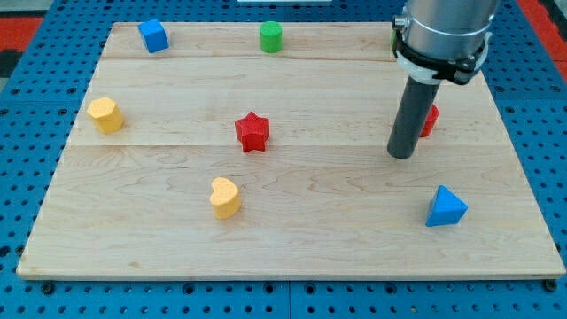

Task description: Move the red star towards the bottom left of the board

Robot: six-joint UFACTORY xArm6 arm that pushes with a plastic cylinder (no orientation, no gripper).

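The red star (pixel 252 131) lies near the middle of the wooden board (pixel 292 239). My tip (pixel 402 156) is the lower end of a dark rod at the view's right, far to the right of the star and slightly lower in the view. It stands just left of a second red block (pixel 430 120), which the rod partly hides so its shape cannot be made out.
A yellow heart (pixel 225 197) lies below and left of the star. A yellow block (pixel 105 115) sits at the left edge, a blue block (pixel 152 35) at the top left, a green cylinder (pixel 271 37) at the top, a blue triangle (pixel 445 207) at the lower right.
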